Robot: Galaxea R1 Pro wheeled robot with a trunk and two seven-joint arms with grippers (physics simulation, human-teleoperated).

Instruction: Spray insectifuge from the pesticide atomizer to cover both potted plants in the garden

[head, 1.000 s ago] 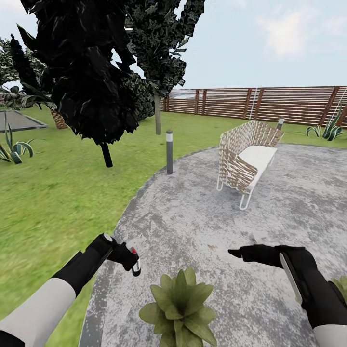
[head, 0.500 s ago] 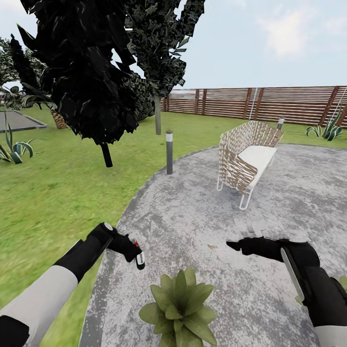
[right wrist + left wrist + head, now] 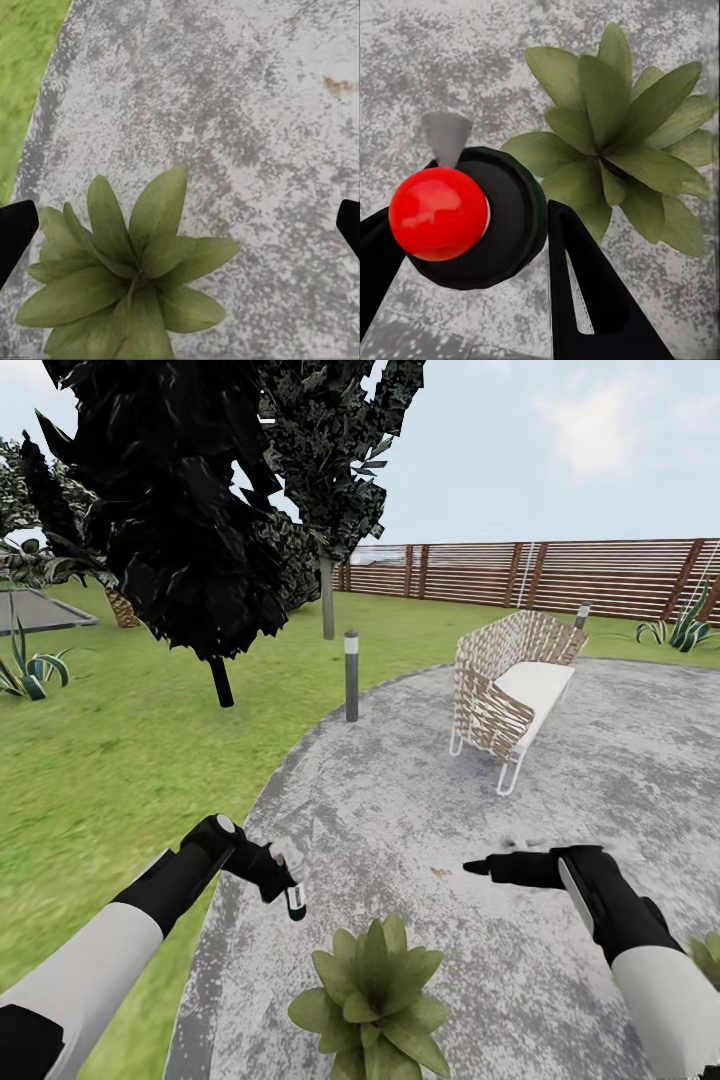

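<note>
The left end effector point(image 3: 283, 877) is clamped on the pesticide atomizer point(image 3: 292, 880), which hangs over the grey paving point(image 3: 420, 800) just above and left of the near potted plant point(image 3: 372, 988). Compared with a second ago, the atomizer has barely moved and hangs nozzle-up, its dark green base lowest. From the left wrist, the atomizer point(image 3: 472, 217) sits between the two black fingers point(image 3: 585, 292), red cap toward the camera, the plant's rosette point(image 3: 615, 150) right beyond it.

The right end effector point(image 3: 490, 867) has moved slightly left and turned, so the forearm now runs steeper to the lower right. Its fingertips look pressed together in the head view, though from the right wrist they appear at opposite edges, spread wide above the plant point(image 3: 127, 277). A second potted plant point(image 3: 708, 955) peeks in at the right edge.
</note>
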